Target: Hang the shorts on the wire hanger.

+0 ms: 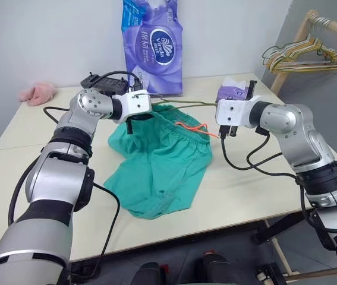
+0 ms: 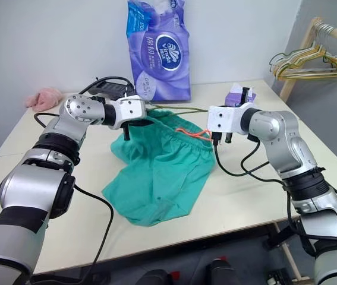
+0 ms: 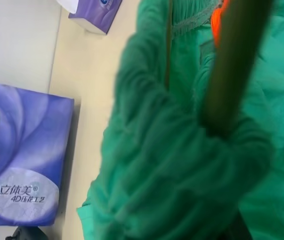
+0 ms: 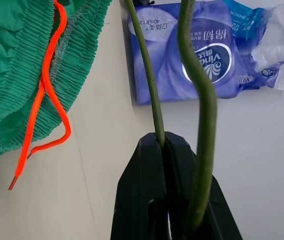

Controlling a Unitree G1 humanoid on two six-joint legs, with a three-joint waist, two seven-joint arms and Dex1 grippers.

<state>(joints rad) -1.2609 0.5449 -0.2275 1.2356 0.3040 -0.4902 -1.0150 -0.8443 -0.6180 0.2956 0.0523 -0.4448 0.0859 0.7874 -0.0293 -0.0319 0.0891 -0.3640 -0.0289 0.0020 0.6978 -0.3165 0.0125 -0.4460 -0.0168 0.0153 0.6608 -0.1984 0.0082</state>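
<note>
The shorts are lying on the counter before me, the tissue pack standing behind them, the wire hanger held by my right gripper across their back edge.

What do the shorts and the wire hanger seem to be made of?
The shorts: soft, matte teal woven cloth, probably; it creases and gathers at the waistband. The wire hanger: thin, stiff metal wire, likely with a dull olive coating; it keeps a smooth bend.

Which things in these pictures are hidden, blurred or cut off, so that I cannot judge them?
- Left gripper: in the left wrist view, bunched shorts cover its fingers.
- Wire hanger: in the left wrist view, a blurred bar; the head views show a thin line, partly behind the shorts.
- Hook of the hanger: not identifiable.
- Purple tissue pack: cut off by the head views' top edge.
</note>
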